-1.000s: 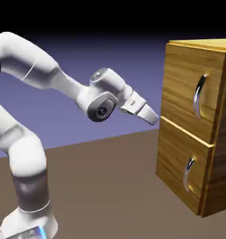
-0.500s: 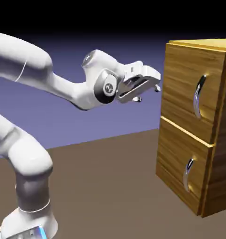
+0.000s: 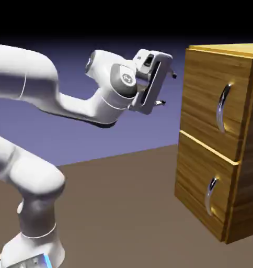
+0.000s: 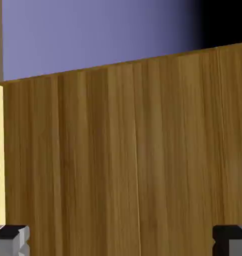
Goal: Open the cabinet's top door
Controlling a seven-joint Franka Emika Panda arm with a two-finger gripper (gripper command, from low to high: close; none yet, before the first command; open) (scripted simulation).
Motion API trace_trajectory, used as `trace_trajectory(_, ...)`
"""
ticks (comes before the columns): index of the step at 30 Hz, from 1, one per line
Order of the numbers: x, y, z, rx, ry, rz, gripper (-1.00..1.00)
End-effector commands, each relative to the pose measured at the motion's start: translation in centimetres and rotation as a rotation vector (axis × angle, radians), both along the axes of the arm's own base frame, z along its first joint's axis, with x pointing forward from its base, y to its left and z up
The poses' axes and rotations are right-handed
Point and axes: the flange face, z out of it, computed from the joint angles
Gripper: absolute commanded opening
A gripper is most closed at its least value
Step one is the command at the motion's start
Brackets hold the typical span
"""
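Since a second ago the arm's wrist has swung upward and rolled, so the gripper (image 3: 168,88), which earlier pointed down-right beside the seam between the two doors, now sits higher, level with the upper part of the top door (image 3: 209,99), close to the cabinet (image 3: 217,141) but clear of it. Its jaws stand spread wide with nothing between them, the fingertips (image 4: 10,239) at the hand view's bottom corners and grained wood filling most of the frame. The top door is shut, its long curved silver handle (image 3: 221,107) untouched, well to the exterior view's right of the gripper.
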Motion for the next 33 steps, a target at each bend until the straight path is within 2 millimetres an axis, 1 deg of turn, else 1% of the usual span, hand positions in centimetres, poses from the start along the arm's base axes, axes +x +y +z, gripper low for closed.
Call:
trace_trajectory(1,0.0,-0.3,0.1,-0.043,-0.015,0.014,0.00)
trace_trajectory(9,0.2,-3.0,0.0,-0.386,-0.131,0.108,0.00)
trace_trajectory(17,1.3,-6.3,-1.4,-0.731,-0.229,0.170,0.00)
trace_trajectory(25,3.2,-9.7,-4.2,-1.080,-0.301,0.212,0.00)
trace_trajectory(33,5.8,-13.0,-8.4,-1.432,-0.351,0.251,0.00)
